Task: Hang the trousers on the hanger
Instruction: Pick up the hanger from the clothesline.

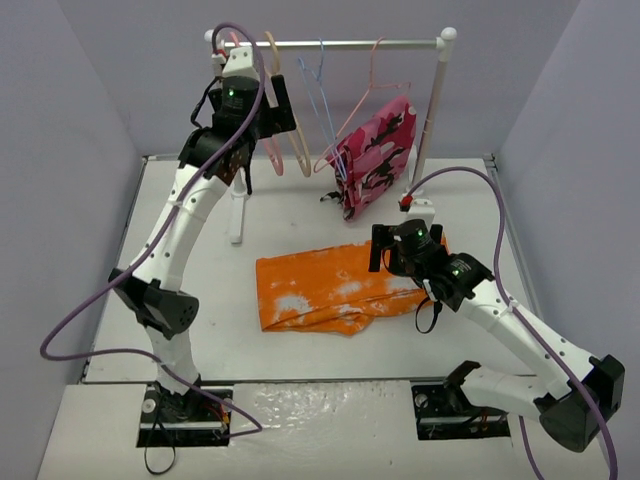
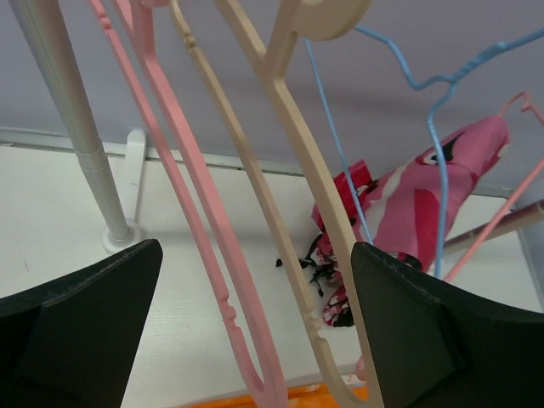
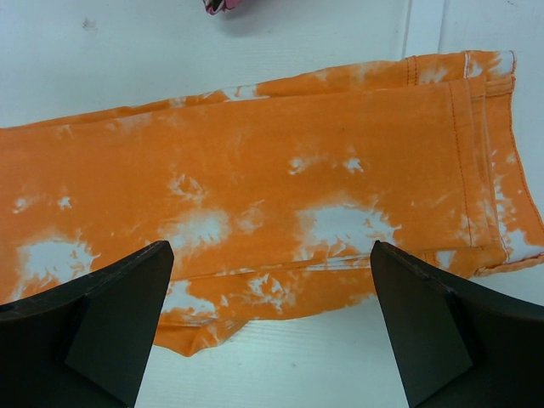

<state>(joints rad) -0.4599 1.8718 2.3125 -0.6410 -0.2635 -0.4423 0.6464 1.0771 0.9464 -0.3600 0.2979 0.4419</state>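
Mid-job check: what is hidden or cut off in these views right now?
- The pink hanger: its hook is cut off by the left wrist view's top edge, and it is mostly behind the left arm in the top view.
- The trousers: the right end is under the right arm in the top view; the other end runs off the right wrist view's left edge.

Overhead camera, two wrist cameras.
Right wrist looks closely down on trousers (image 3: 272, 195); left wrist faces hangers (image 2: 187, 183) close up; overhead shows both.
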